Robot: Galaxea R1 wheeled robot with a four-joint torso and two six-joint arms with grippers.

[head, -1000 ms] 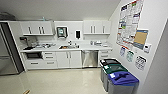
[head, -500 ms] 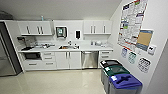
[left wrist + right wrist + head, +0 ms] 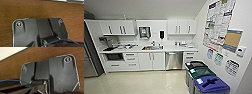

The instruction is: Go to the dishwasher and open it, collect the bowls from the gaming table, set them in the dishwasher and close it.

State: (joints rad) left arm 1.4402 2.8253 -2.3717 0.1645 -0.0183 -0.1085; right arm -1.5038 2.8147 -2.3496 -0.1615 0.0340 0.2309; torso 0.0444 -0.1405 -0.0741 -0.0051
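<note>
Camera has rolled slightly closer to the kitchenette since a second ago; scene otherwise unchanged. Both grippers: can't tell finger state, wrist views show brown wood-grain surface (image 3: 37,11). Nearest: blue-lidded bin (image 3: 211,85), then green-lidded bin (image 3: 201,73). Dishwasher (image 3: 173,60) closed, far ahead under the counter (image 3: 179,48), right of the sink (image 3: 152,47).

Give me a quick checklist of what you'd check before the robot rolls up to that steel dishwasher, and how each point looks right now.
1. Dishwasher in sight, under the counter right of the sink: ok.
2. Dishwasher door shut, so it needs opening: ok, it looks shut.
3. Floor between the robot and the dishwasher free of obstacles: ok.
4. Room beside the bins along the right wall: ok, they stand right of the straight path.
5. Grippers ready to take the handle: cannot tell; the wrist views give brown wood-grain surface, not the fingers.
</note>
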